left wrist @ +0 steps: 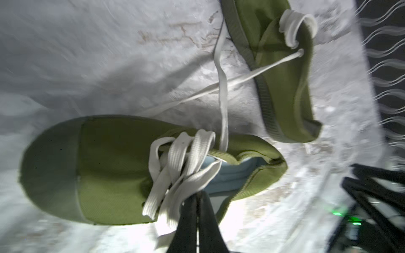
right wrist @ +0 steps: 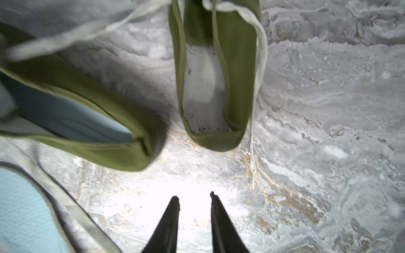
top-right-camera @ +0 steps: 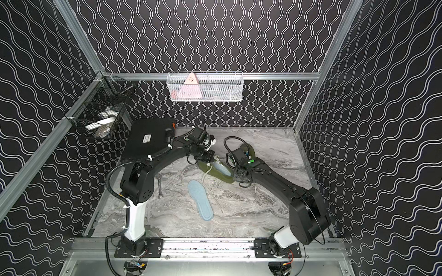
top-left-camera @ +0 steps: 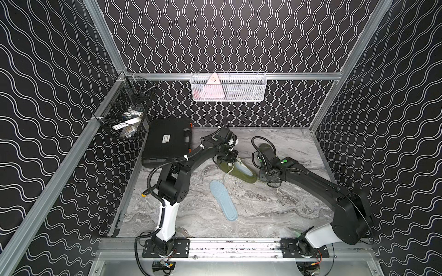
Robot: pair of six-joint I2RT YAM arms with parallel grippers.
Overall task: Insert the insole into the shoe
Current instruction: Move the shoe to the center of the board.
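A green shoe (top-left-camera: 247, 176) with white laces lies mid-table, and a light blue insole (top-left-camera: 245, 170) sits inside it. My left gripper (left wrist: 198, 195) is shut on the shoe's (left wrist: 109, 170) near side wall, right beside the laces; the insole inside (left wrist: 232, 175) shows past the fingertips. A loose light blue insole (top-left-camera: 223, 199) lies flat on the table in front of the shoe. Behind, a second green shoe (right wrist: 238, 76) shows a bare white inside, half hidden by my right arm in both top views. My right gripper (right wrist: 194, 197) is a little open, holding nothing, over bare table in front of both heels.
A black case (top-left-camera: 167, 141) lies at the back left. On the left rail hangs a black wire basket (top-left-camera: 124, 114), and on the back rail a white mesh basket (top-left-camera: 227, 87). A wrench (top-right-camera: 159, 186) lies by the left arm's base. Loose laces trail across the marble table (top-left-camera: 275, 210).
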